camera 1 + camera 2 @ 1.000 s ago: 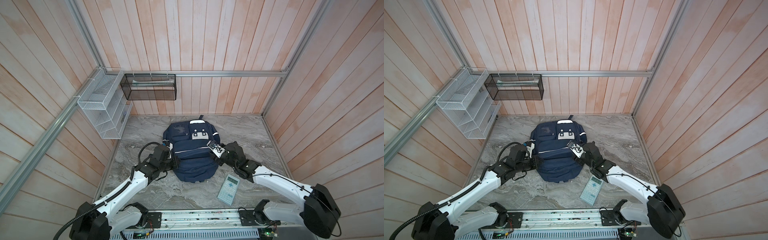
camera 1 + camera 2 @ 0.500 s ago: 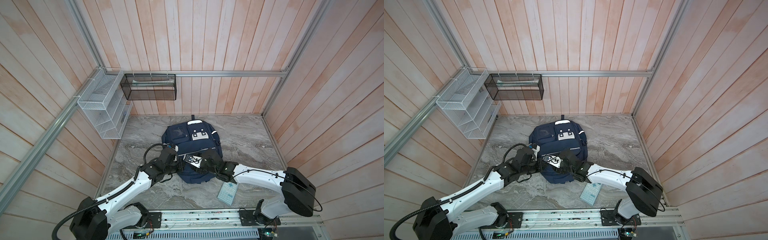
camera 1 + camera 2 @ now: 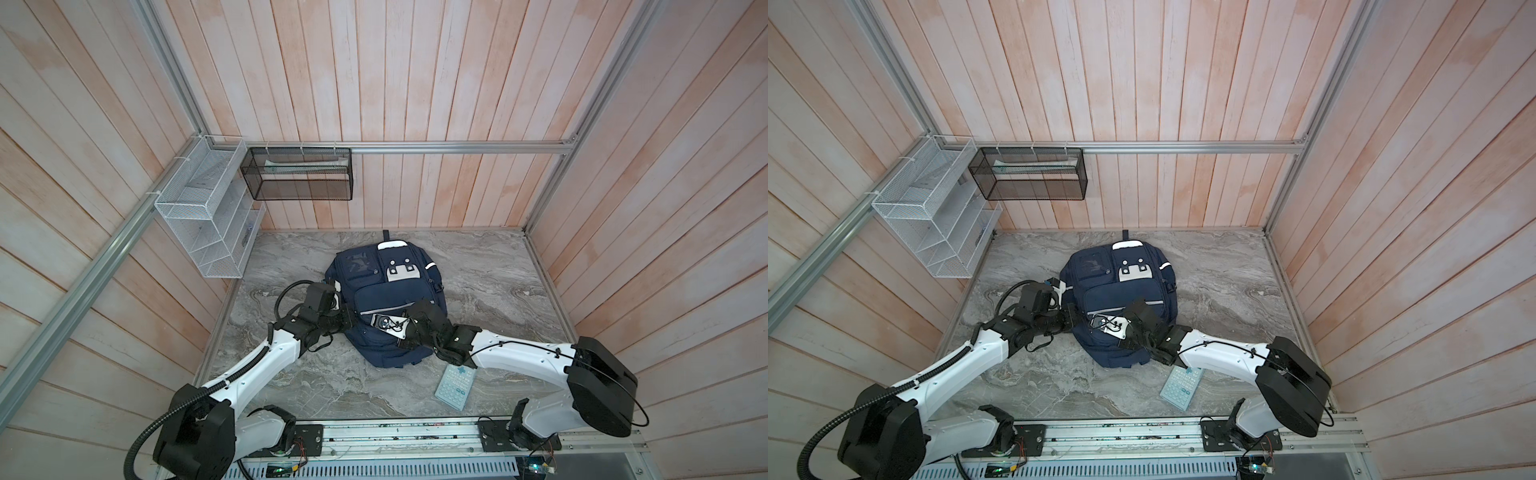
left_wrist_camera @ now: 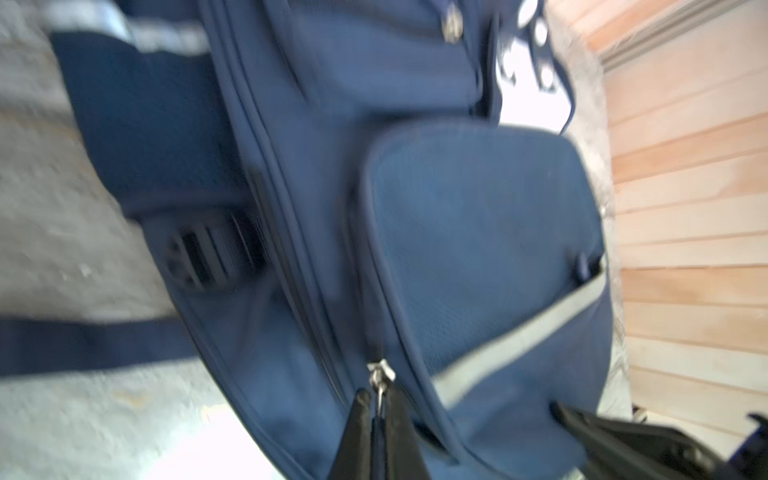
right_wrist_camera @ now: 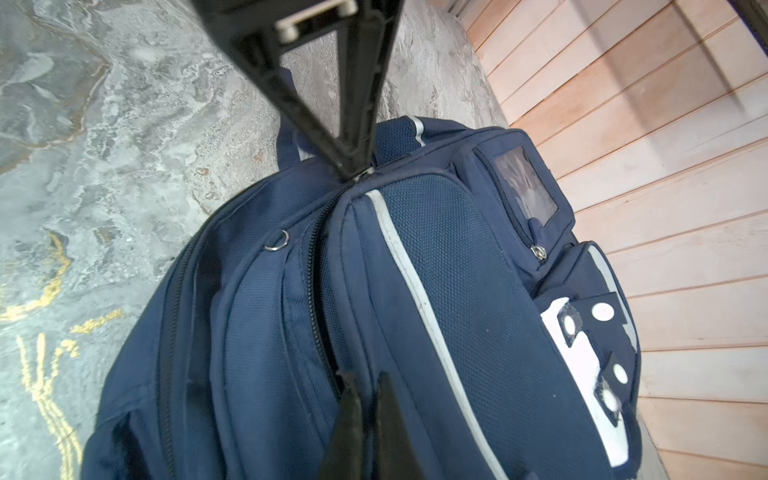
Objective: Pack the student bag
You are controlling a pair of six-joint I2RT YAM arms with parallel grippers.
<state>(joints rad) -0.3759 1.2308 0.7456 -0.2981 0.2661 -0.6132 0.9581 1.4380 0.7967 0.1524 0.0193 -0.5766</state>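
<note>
The student bag [image 3: 390, 291] [image 3: 1121, 291], navy with white stripes, lies flat on the marble floor in both top views. My left gripper [image 4: 380, 395] [image 3: 352, 322] is shut on a metal zipper pull [image 4: 380, 370] at the bag's left side. It also shows in the right wrist view as the left gripper [image 5: 353, 168] at the zipper's far end. My right gripper [image 5: 368, 382] [image 3: 384, 332] reaches across the bag's front and is shut on navy fabric beside the half-open zipper [image 5: 320, 291]. From above, its fingertips are hidden under the wrist camera.
A pale green calculator [image 3: 455, 386] [image 3: 1183, 386] lies on the floor under the right forearm. A white wire rack [image 3: 208, 216] and a black mesh basket [image 3: 301, 174] hang on the left and back walls. Wooden walls enclose the floor.
My right gripper swung from the bag's right side leftward over its front and shut on the fabric by the zipper. The left gripper kept its hold and shifted slightly toward the back wall.
</note>
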